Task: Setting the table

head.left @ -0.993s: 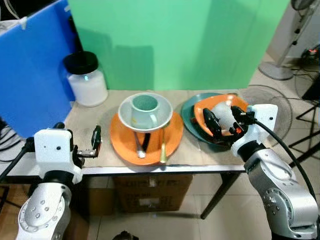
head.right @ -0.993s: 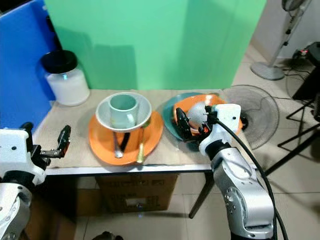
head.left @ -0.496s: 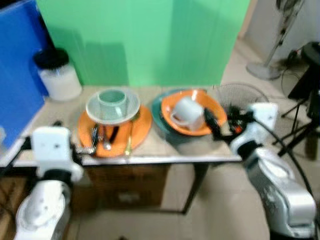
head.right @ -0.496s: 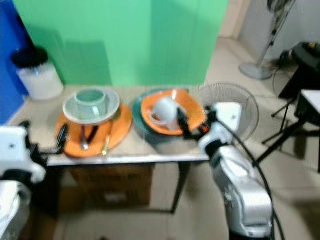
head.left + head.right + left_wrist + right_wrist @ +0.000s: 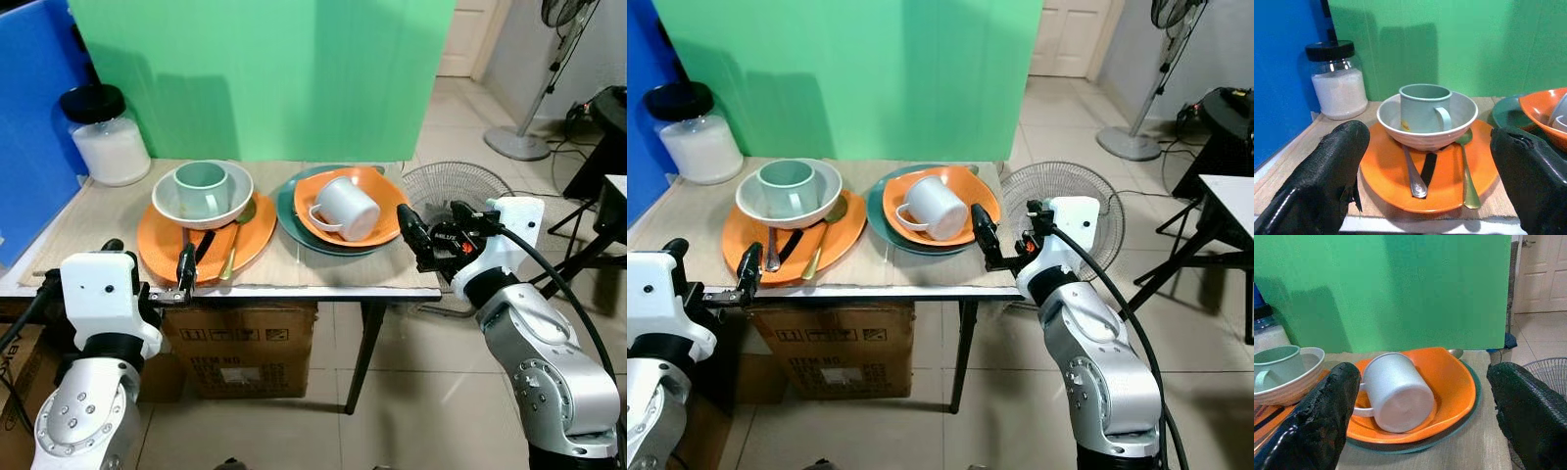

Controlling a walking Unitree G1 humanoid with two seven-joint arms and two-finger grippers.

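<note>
Best to ease the right gripper (image 5: 1420,416), fingers spread wide and empty, squarely around the tipped white mug (image 5: 1397,390) before closing; left gripper (image 5: 1425,186) likewise open.

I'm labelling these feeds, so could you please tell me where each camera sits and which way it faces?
Eye views: on the head, looking down at the table; both arms show.
Left wrist: behind the open left claw, facing the green mug in its bowl.
Right wrist: behind the open right claw, facing the white mug.
All share the orange plate.
</note>
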